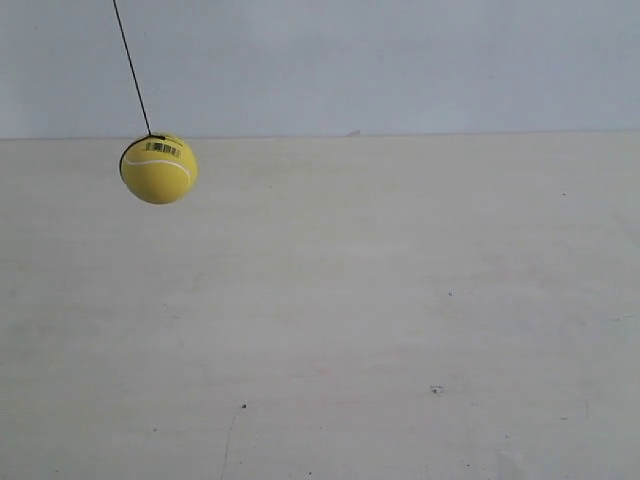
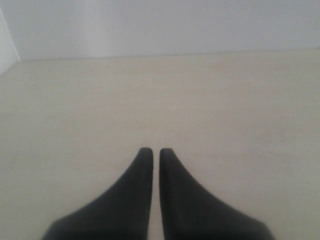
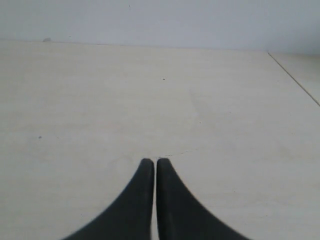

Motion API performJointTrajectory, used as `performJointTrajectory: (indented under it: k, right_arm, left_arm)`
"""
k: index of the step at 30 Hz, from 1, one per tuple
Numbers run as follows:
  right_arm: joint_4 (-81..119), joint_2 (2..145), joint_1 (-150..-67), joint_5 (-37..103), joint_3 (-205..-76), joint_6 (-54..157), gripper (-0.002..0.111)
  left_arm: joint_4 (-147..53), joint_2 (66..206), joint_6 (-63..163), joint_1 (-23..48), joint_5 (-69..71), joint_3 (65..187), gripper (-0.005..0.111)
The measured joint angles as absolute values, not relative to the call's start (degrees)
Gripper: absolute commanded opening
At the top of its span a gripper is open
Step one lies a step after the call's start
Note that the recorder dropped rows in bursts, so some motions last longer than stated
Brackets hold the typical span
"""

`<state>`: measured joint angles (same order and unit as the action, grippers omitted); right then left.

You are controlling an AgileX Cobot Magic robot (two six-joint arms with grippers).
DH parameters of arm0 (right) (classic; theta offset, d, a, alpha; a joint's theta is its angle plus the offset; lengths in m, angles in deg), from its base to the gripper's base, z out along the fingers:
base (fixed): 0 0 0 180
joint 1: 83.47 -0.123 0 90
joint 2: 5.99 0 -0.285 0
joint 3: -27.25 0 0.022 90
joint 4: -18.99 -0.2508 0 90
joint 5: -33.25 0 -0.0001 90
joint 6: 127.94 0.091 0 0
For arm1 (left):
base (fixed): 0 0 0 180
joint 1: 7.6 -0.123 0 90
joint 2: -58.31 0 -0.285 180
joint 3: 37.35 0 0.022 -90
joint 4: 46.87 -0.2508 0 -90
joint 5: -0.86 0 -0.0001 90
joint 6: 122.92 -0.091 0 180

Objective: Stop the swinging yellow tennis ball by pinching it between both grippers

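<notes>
Yellow tennis ball (image 1: 158, 170) hanging at the exterior view's left, left gripper (image 2: 152, 150) and right gripper (image 3: 151, 161) pinched together, empty (ball in neither wrist view): time the swing, meet from opposite sides.

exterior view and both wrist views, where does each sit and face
Exterior view: off the arms, facing the table and wall; yellow tennis ball hangs on its string; no robot part shows.
Left wrist view: on the arm, looking past the left gripper across the table.
Right wrist view: likewise past the right gripper.
Shared: table and wall; ball only in the exterior.
</notes>
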<state>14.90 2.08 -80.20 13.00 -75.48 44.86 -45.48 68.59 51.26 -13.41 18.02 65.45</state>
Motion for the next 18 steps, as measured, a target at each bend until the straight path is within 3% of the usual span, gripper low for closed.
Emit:
performJointTrajectory:
  k: [5,18]
  right_arm:
    - [14.9,2.08,-80.2,13.0,-75.48,44.86,0.0]
    - [14.9,2.08,-80.2,13.0,-75.48,44.86,0.0]
  left_arm:
    - [-45.14,68.59,51.26,-8.34,18.02,65.45,0.005]
    - [-44.7,68.59,51.26,-8.34,18.02,65.45,0.005]
